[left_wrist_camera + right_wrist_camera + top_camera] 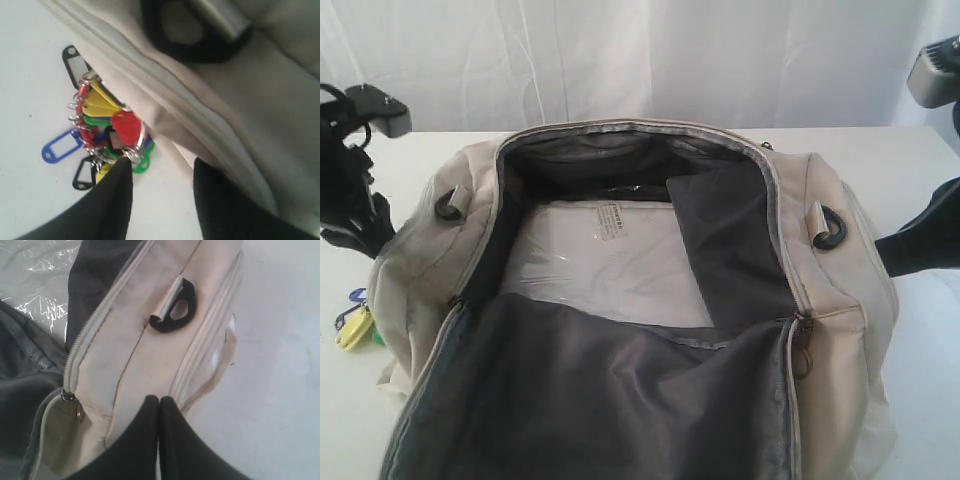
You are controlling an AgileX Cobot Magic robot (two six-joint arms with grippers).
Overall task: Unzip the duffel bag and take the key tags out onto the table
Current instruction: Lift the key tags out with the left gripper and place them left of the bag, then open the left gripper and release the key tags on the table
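White table [30, 60]: key tags [107, 125] just beyond parted left jaws; right jaws clenched.

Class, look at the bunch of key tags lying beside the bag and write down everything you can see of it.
The key tags are small flat plastic tags, yellow, green, red, blue and black, bunched on metal rings; some show clear label windows. They lie heaped on the white table, outside the bag and right beside its cream side. One blue and two black tags splay outward. The open left claw hangs close by, one finger next to the rings, gripping nothing.
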